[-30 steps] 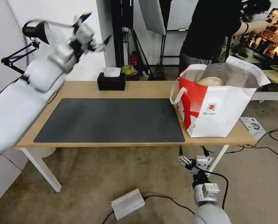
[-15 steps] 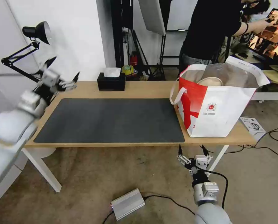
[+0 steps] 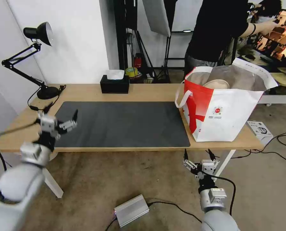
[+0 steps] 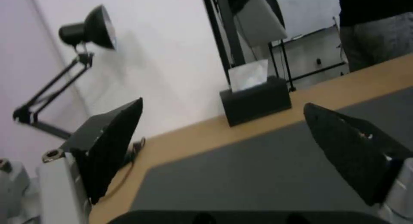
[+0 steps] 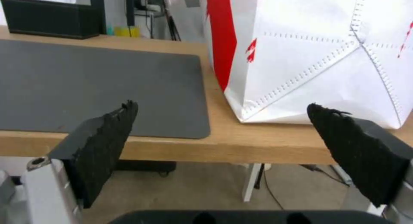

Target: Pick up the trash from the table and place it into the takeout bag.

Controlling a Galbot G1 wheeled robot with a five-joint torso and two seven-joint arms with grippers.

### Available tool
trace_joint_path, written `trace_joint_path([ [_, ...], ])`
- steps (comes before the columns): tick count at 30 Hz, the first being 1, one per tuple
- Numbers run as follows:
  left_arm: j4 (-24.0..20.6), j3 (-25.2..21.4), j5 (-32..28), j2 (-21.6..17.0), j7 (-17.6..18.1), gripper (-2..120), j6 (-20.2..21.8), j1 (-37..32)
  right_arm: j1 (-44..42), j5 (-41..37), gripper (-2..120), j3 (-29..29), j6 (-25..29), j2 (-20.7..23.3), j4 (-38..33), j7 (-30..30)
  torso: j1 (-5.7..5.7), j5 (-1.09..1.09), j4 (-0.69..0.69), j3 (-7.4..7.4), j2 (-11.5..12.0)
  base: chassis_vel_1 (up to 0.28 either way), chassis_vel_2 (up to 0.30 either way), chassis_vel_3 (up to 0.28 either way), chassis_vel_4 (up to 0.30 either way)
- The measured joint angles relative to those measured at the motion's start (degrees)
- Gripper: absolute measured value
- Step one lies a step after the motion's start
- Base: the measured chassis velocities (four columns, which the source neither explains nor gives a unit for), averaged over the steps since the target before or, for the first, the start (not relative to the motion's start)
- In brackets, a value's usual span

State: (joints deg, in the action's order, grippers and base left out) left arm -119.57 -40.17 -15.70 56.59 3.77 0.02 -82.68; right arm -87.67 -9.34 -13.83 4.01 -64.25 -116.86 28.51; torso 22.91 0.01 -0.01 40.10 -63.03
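The white-and-red insulated takeout bag (image 3: 224, 109) with silver foil lining stands at the right of the head view on the long light-wood counter (image 3: 149, 92), just beside the dark grey mat (image 3: 117, 123); a beige pulp bowl (image 3: 216, 84) lies inside it. The left gripper (image 3: 61, 118) sits lower left, fingers spread and empty. The right gripper (image 3: 199, 157) hangs below the counter edge, fingers apart.

Left wrist view: black fingers (image 4: 109, 146) wide over the mat; a black tissue box (image 4: 256, 99) sits above centre.

Right wrist view: spread fingers (image 5: 103, 146) frame the bag's lower wall (image 5: 318, 62), upper right.

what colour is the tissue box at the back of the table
Black, with a white tissue sticking out; the tissue box shows best in the left wrist view.
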Motion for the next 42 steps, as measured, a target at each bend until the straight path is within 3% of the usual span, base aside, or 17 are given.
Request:
trace_joint_path([
  [6,-2.7,0.2,3.1,6.6,1.2,100,-0.9,-5.4,0.1,0.1,100,0.1,0.0,-0.2,0.0,-0.3,0.0,0.0,0.01,0.0,0.0,0.0,0.0,0.0,0.0],
  [21,-5.1,3.3,9.7,15.8,2.9,100,-4.9,-12.9,0.0,0.2,100,0.2,-0.1,-0.2,0.0,-0.4,0.01,-0.01,0.01,0.0,0.0,0.0,0.0,0.0,0.0],
  [30,-5.1,5.4,12.1,18.3,3.4,100,-6.4,-15.1,-0.4,0.5,100,0.0,-0.4,-0.3,0.0,-0.4,0.01,-0.01,0.01,0.0,0.0,0.0,0.0,0.0,0.0],
  [42,-5.0,6.0,13.0,18.9,3.7,100,-7.5,-16.6,-1.0,1.1,100,-0.1,-1.0,-0.6,-0.2,-0.2,0.01,-0.01,0.01,0.0,0.0,0.0,0.0,0.0,0.0],
])
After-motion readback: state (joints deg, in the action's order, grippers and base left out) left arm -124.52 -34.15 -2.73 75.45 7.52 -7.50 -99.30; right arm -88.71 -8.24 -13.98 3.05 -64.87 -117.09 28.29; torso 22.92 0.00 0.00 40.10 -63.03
